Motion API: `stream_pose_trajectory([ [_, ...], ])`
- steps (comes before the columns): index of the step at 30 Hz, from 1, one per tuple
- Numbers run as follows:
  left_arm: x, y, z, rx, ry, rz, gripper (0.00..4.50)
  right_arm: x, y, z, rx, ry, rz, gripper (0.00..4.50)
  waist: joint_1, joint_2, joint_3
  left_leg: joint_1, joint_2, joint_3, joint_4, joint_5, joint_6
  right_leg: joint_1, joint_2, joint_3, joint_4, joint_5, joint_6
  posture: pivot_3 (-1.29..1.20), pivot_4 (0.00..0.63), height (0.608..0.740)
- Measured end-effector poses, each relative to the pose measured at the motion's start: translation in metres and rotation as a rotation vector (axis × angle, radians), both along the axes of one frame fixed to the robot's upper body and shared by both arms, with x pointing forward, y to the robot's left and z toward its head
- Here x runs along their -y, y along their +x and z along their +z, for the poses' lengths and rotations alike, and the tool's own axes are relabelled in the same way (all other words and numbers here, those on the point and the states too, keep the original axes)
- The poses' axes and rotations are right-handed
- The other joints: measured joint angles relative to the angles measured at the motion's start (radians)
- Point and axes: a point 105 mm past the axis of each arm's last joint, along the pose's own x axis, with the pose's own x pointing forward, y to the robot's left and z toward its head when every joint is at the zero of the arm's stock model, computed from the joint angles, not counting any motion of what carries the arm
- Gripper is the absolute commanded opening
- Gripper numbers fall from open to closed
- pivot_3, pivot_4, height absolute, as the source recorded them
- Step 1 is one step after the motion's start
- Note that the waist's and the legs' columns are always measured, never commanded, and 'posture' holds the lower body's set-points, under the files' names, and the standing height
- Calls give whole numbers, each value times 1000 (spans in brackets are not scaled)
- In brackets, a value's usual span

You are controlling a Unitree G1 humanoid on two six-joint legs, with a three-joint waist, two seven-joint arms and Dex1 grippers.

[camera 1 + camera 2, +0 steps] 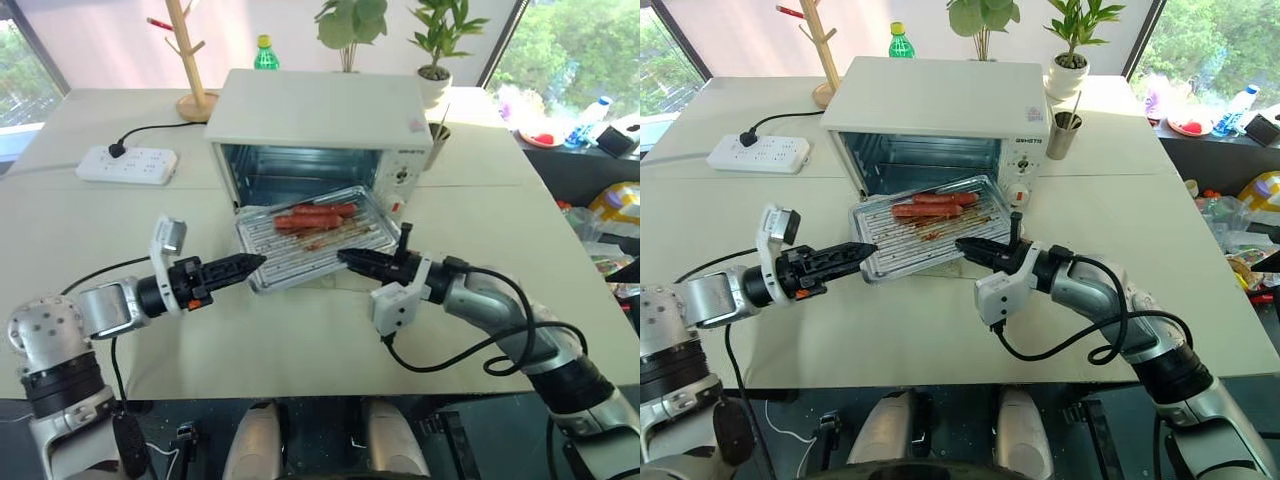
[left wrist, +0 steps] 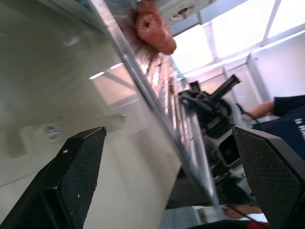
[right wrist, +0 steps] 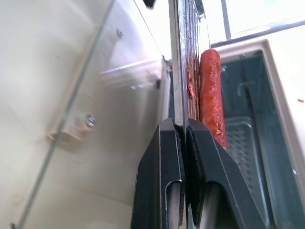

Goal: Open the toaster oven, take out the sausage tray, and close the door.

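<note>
The white toaster oven (image 1: 320, 110) stands open, its cavity bare. The glass door (image 3: 62, 95) lies lowered beneath the sausage tray (image 1: 300, 245), a shiny metal tray with a wire rack and two red sausages (image 1: 318, 216), tilted just in front of the opening. My right gripper (image 3: 185, 138) is shut on the tray's front right rim. My left gripper (image 1: 252, 264) is open at the tray's front left corner. In the left wrist view its fingers (image 2: 71, 181) stand wide on either side of the tray's edge, apart from it.
A white power strip (image 1: 127, 164) lies at the left of the table. A wooden stand (image 1: 195, 60), a green bottle (image 1: 265, 52) and potted plants (image 1: 350, 25) stand behind the oven, a metal cup (image 1: 437, 140) to its right. A person's dark sleeve (image 2: 286, 124) shows beyond the tray.
</note>
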Motion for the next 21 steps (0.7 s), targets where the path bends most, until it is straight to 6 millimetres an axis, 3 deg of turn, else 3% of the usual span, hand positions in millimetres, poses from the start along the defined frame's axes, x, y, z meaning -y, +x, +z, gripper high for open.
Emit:
stream_pose_trajectory([
  [6, 13, 0, 2, -31, -26, -47, 4500, 0, -2, -4, -10, -7, 7, 37, 0, 0, 0, 1, 0, 0, 0, 0, -1, 0, 0, 0, 0, 0, 0, 0, 150, 717],
  [10, 24, -3, 1, -57, -47, -70, 3288, -1, -4, -2, -4, -3, 15, 0, 0, 0, 0, 1, 0, 0, 0, 1, -2, 0, 0, 1, 0, 0, 0, 0, 150, 717],
  [16, 28, -3, -4, -126, -58, -41, 389, -2, -6, 2, 14, 5, 20, 0, 1, 0, 0, 1, 0, 0, 0, 1, -1, 1, 0, 1, 0, 0, 0, 0, 150, 717],
  [17, 28, -2, -5, -138, -55, -32, 141, -1, -7, 3, 20, 4, 21, 0, 1, 0, 0, 1, 0, 0, 0, 1, -1, 1, 0, 1, 0, 0, 0, 0, 150, 717],
  [21, 29, -1, -3, -149, -75, -27, 141, 0, -7, 5, 28, 8, 19, 0, 2, 0, 0, 1, -1, 0, 0, 0, -1, 1, 0, 0, 0, 0, 0, 0, 150, 717],
])
